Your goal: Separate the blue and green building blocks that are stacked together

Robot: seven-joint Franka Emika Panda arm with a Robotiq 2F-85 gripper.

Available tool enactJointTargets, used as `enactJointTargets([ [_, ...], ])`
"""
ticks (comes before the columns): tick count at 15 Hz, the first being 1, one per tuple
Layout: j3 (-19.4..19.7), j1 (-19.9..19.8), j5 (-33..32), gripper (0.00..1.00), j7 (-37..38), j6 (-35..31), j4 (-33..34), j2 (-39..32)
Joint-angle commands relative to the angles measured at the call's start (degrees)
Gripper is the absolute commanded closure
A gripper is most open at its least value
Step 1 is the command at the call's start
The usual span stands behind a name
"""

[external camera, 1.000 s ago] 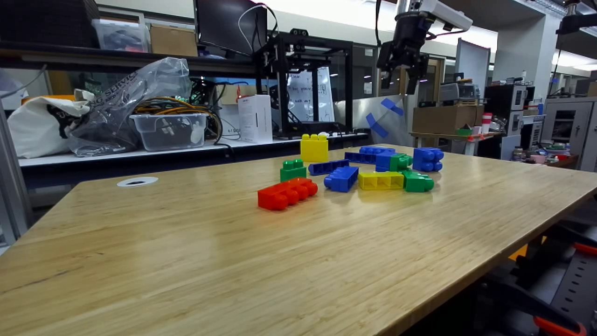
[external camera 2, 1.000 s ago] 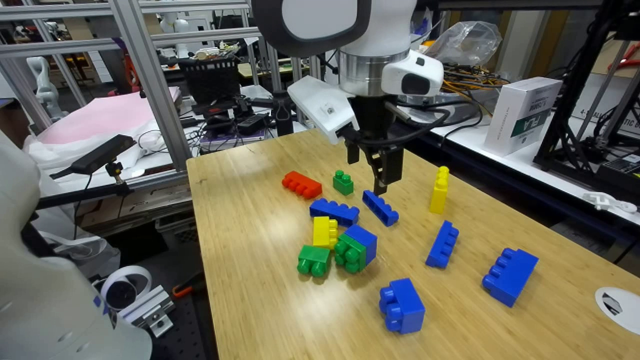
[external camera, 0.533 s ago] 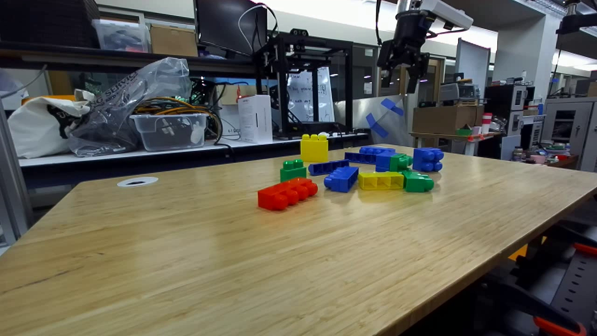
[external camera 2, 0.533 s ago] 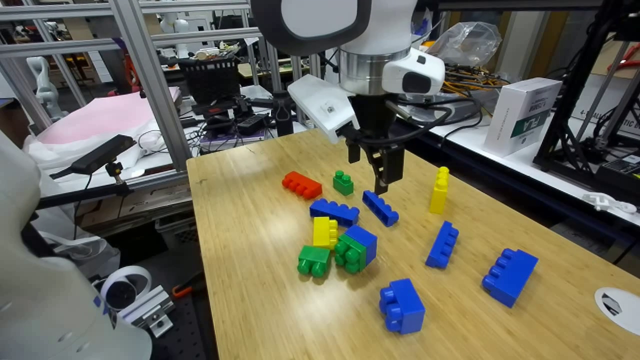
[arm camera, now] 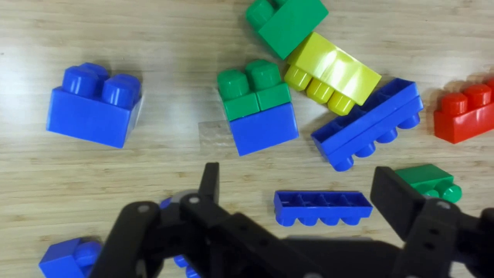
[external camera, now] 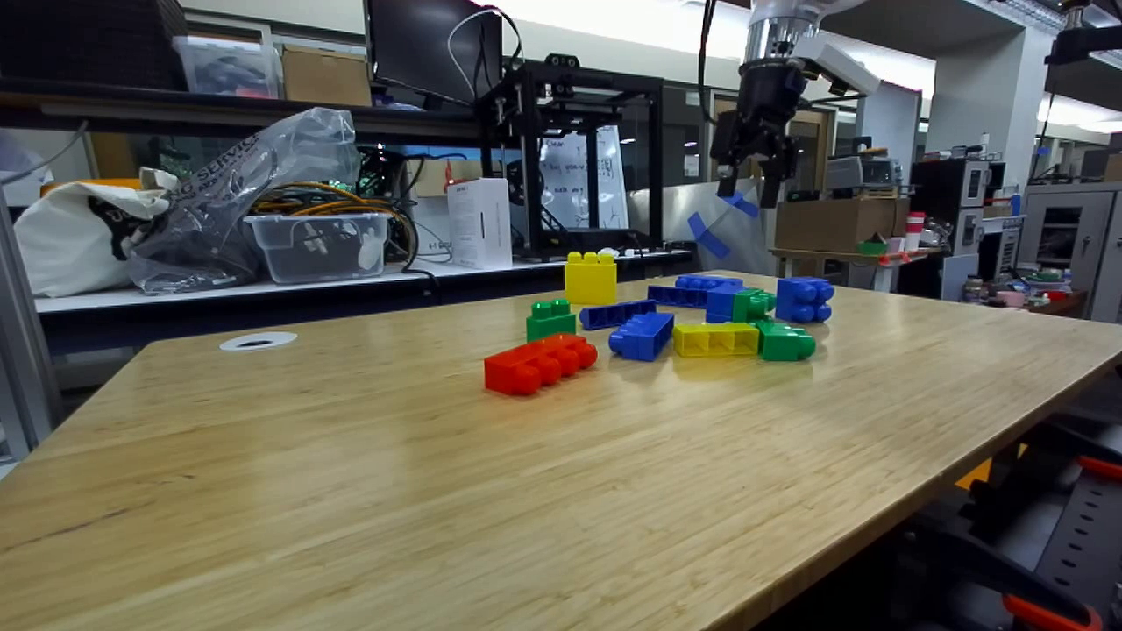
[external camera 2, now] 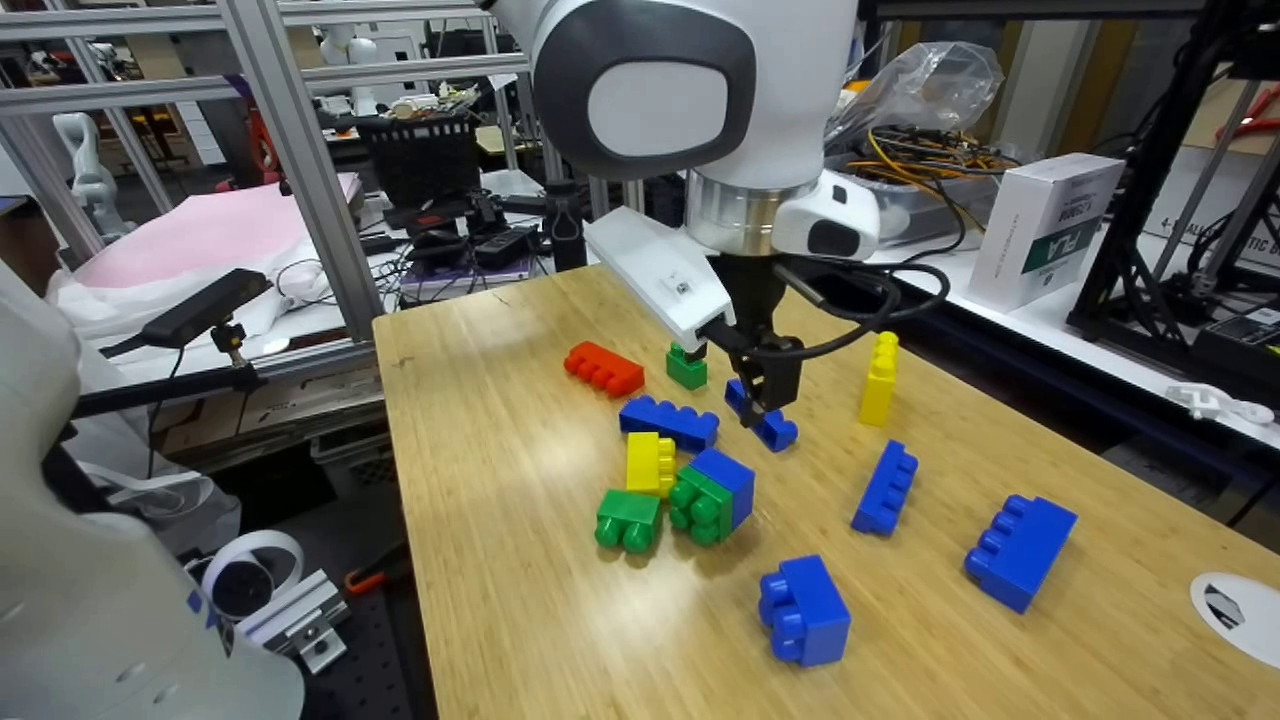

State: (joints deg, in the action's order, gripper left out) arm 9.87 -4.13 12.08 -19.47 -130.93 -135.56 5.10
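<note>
Lower now than a moment ago, the gripper (external camera 2: 722, 383) has come down over the table (external camera 2: 520, 630), jaws spread wide and holding nothing; everything on it keeps its place. Take the blue block (external camera 2: 722, 470) and green block (external camera 2: 703, 505) as the middle of the dial, in an exterior view, and go from the left. At 11 o'clock, well apart, lies a red brick (external camera 2: 604, 371). Between 8 and 9, just beside the green block, is a loose green brick (external camera 2: 630, 510). At 10 a yellow brick (external camera 2: 643, 463) crowds the pair — its end meets the loose green brick, and whether it touches the pair I cannot tell. Near at 11 lies a long blue brick (external camera 2: 670, 427); farther off at 12, a small green brick (external camera 2: 687, 373), partly behind the gripper. Then the pair itself, joined face to face, green studs toward 8. At half past 1 the gripper partly hides a slim blue brick (external camera 2: 774, 431). Onward right: a chunky blue brick (external camera 2: 818, 615) at 5, an upright yellow brick (external camera 2: 876, 397) at 2, a narrow blue brick (external camera 2: 882, 492) at 3 — and, just past 3, a far-right blue brick (external camera 2: 1025, 555), with a white disc (external camera 2: 1255, 622) beyond it.
</note>
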Motion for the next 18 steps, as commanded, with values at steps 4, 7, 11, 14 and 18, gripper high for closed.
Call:
enactJointTargets([
  [4,-2.33,0.84,3.23,0.0,-12.95,-1.63,1.15,-4.64],
  [7,-3.99,1.11,0.86,0.0,-14.02,-2.49,1.02,-6.23],
  [11,-5.44,1.17,-5.48,0.0,-12.84,-4.63,0.36,-7.94],
  [14,-5.57,0.97,-12.04,0.0,-11.13,-6.45,0.33,-8.96],
  [18,-5.35,0.84,-18.31,0.0,-5.58,-9.95,0.41,-10.9],
])
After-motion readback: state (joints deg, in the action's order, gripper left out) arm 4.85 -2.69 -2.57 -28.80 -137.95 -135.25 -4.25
